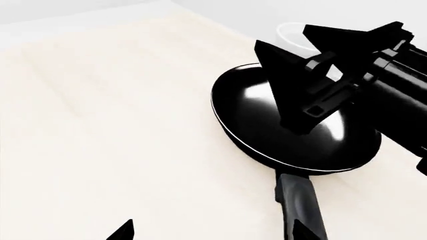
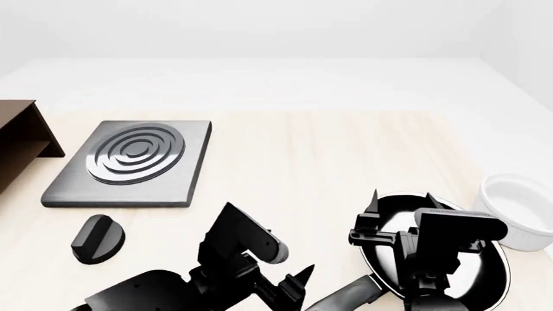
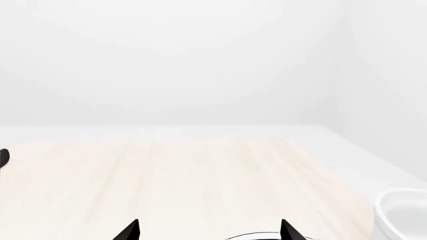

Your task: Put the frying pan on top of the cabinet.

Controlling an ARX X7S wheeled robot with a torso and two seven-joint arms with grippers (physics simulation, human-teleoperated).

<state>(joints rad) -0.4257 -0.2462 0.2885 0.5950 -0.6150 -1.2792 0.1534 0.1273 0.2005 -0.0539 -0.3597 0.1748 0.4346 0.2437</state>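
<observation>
The frying pan (image 2: 467, 265) is round, black and glossy inside, and sits on the light wooden table at the front right, its dark grey handle (image 2: 346, 297) pointing toward me. It also shows in the left wrist view (image 1: 253, 115). My right gripper (image 2: 402, 206) hovers over the pan's near side, open and empty; only the pan's rim (image 3: 267, 235) shows between its tips (image 3: 208, 231). My left gripper (image 2: 272, 243) is open and empty just left of the handle (image 1: 300, 210), with one fingertip (image 1: 307, 234) beside it. The dark brown cabinet (image 2: 22, 139) is at the far left edge.
A square grey hotplate with rings (image 2: 134, 162) lies left of centre. A black knob-like piece (image 2: 97, 238) lies in front of it. A white round bowl (image 2: 519, 220) stands right of the pan, also in the right wrist view (image 3: 400, 215).
</observation>
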